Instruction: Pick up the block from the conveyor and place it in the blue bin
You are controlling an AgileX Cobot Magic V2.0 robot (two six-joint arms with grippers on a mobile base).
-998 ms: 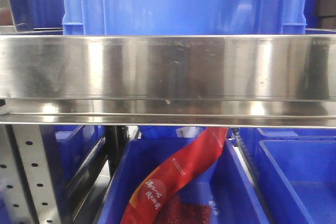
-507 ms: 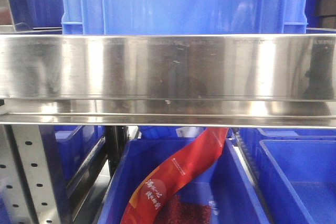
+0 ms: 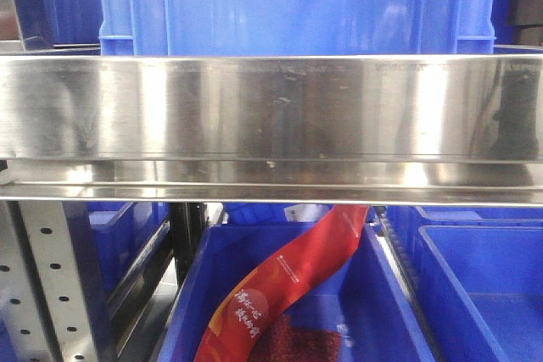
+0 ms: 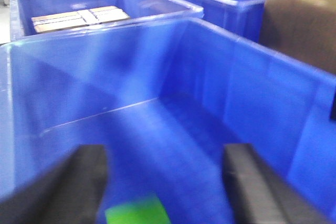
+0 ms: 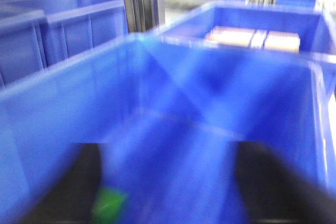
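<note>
A green block (image 4: 137, 214) lies low inside a large blue bin (image 4: 262, 82), below my left gripper (image 4: 165, 182). The left gripper is open and empty, with its dark fingers (image 4: 79, 182) wide apart above the bin floor. The right wrist view shows the same kind of blue bin (image 5: 63, 93) with the green block (image 5: 107, 205) by the left finger (image 5: 73, 182) of my right gripper (image 5: 170, 182), which is open and empty. Both wrist views are blurred. The dark grey conveyor belt is out of view. Neither gripper shows in the front view.
A steel beam (image 3: 271, 108) crosses the front view, with a blue crate (image 3: 297, 6) above it. Below are blue bins (image 3: 484, 286) and a red banner (image 3: 288, 277). A neighbouring bin holds tan blocks (image 4: 79, 18), also in the right wrist view (image 5: 252, 38). Brown cardboard (image 4: 302, 24) stands at the right.
</note>
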